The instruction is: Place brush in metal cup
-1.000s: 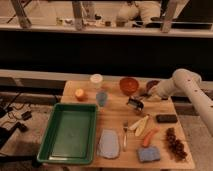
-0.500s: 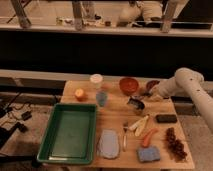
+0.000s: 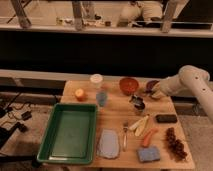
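A little in front of the claw (image 3: 135,99) and to its left stands the metal cup (image 3: 140,107): a small, short cylinder, shiny silver-grey with a dark inside (clearly lower than the pale blue tumbler (image 3: 102,98), which stands well off to the claw's left in the view). The claw hangs over the right part of the wooden table (image 3: 115,120), at the end of a white arm (image 3: 176,85) that reaches in from the right. Its fingers are pressed together, and whether anything is pinched between them cannot be told. To the left of the claw sits a red bowl (image 3: 128,85), and beside it to the right is a dark dish (image 3: 150,86). In front of the claw lie an orange carrot (image 3: 148,136) and a black block (image 3: 166,118). Far to its left are a green tray (image 3: 71,131) and a white cup (image 3: 96,80).
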Robot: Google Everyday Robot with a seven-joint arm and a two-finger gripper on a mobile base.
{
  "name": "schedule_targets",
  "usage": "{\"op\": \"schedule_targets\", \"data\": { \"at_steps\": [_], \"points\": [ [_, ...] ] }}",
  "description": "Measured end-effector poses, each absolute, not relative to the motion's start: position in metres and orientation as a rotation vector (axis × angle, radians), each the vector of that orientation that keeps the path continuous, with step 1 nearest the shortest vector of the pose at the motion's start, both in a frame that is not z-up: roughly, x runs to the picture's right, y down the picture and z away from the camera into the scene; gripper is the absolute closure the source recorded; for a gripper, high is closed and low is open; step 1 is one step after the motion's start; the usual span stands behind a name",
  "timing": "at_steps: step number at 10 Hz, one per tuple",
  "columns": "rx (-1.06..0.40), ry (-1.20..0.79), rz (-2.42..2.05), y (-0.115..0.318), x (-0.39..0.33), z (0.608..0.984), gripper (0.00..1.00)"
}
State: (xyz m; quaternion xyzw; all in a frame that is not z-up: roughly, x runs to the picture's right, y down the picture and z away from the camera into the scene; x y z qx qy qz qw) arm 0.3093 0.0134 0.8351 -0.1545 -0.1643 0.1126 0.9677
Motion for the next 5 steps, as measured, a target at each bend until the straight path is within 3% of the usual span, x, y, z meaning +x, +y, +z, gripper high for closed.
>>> {"op": "schedule_targets", "data": {
  "at_steps": [5],
  "points": [
    [-0.310,-0.319,0.240,0.021,0.322,0.835,0.97]
  ]
}}
